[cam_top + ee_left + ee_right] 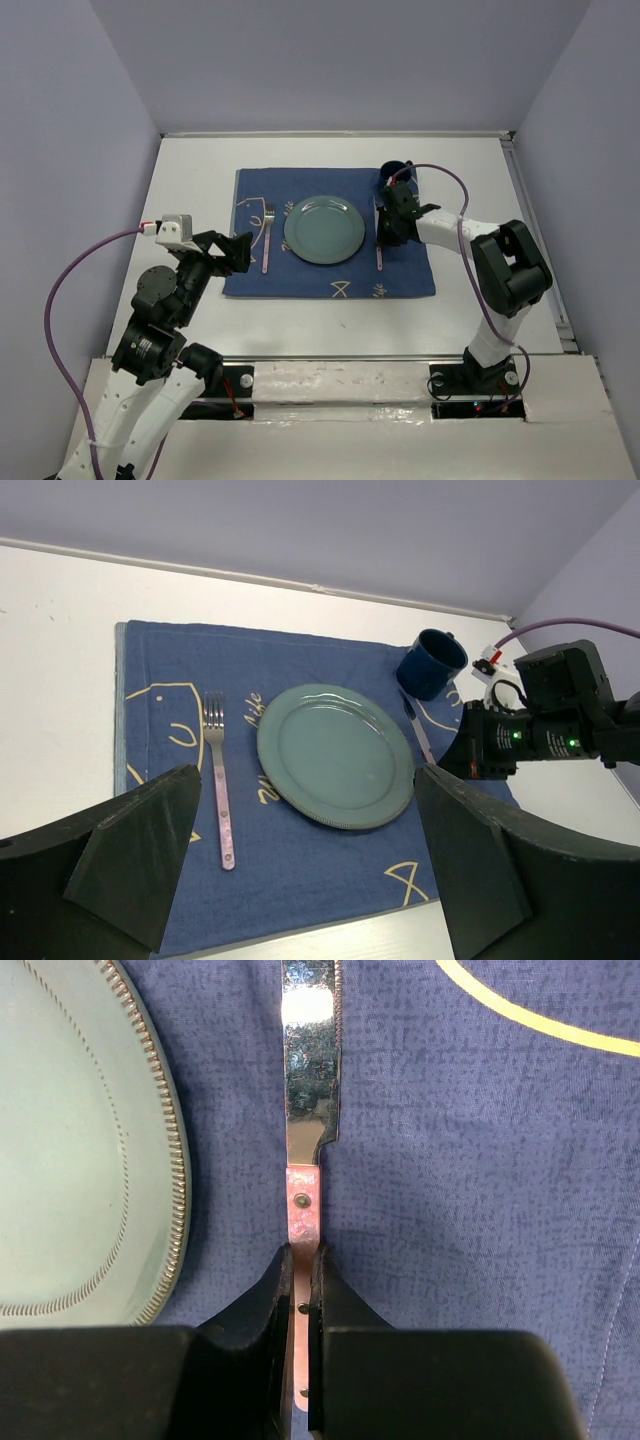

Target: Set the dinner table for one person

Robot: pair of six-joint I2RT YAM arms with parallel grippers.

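The dinner table (190, 180) is spreading under everything, with a blue cloth (330, 285) lying at its far middle and a green plate (324, 229) sitting centred on it. The left gripper (242, 252) is hanging wide open. The right gripper (302, 1260) is pinching the knife (308, 1110) right of the plate.

Left gripper (243, 251), centre-left of frame, hangs with jaws wide; right gripper (384, 236), right of centre, is pinched closed.

Light fell evenly and diffusely from above, leaving only faint, soft shadows on the white dinner table (190, 180). In the right wrist view a glare patch washed out part of the knife (308, 1120), and the right gripper (303, 1270) showed as near-featureless black.
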